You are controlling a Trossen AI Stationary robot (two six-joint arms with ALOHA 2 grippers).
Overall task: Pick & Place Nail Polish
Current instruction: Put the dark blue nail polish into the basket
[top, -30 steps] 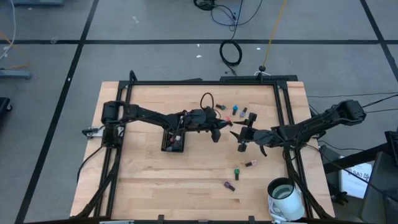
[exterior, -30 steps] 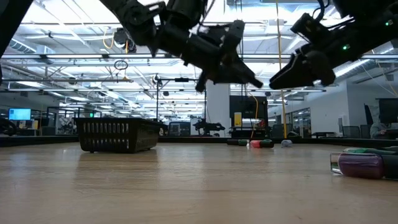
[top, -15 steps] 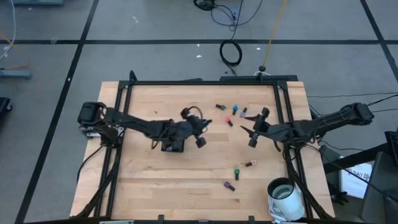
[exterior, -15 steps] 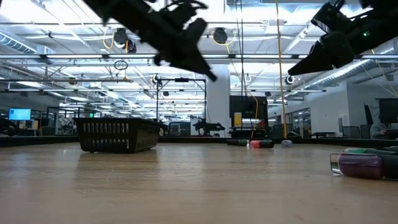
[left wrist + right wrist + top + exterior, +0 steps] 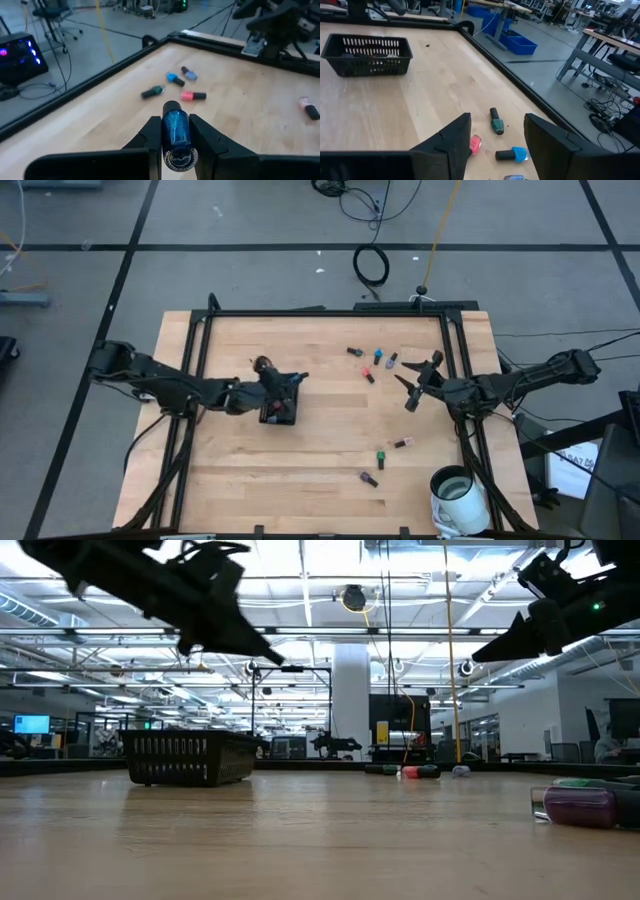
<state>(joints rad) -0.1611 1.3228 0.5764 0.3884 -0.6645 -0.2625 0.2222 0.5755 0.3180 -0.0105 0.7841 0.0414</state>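
Note:
My left gripper is above the small black slotted tray and is shut on a blue glitter nail polish bottle. My right gripper is open and empty, above the table right of the middle; its fingers stand apart in the right wrist view. Several nail polish bottles lie on their sides on the table: a group at the far middle, also in the left wrist view, and three nearer ones. A purple one shows in the low view. My left gripper pinches the blue bottle's body between its two fingers. The bottle lies along the fingers, its dark cap pointing forward past the fingertips. It is lifted clear of the table.
A black frame runs round the wooden table. A white container stands at the near right corner. The black tray also shows in the low view and in the right wrist view. Bare wood lies near the front left.
My left gripper has gone from close to my right gripper at the table's middle toward the table's left edge, to above the black tray. My right gripper has drawn back a little toward the right and far edges.

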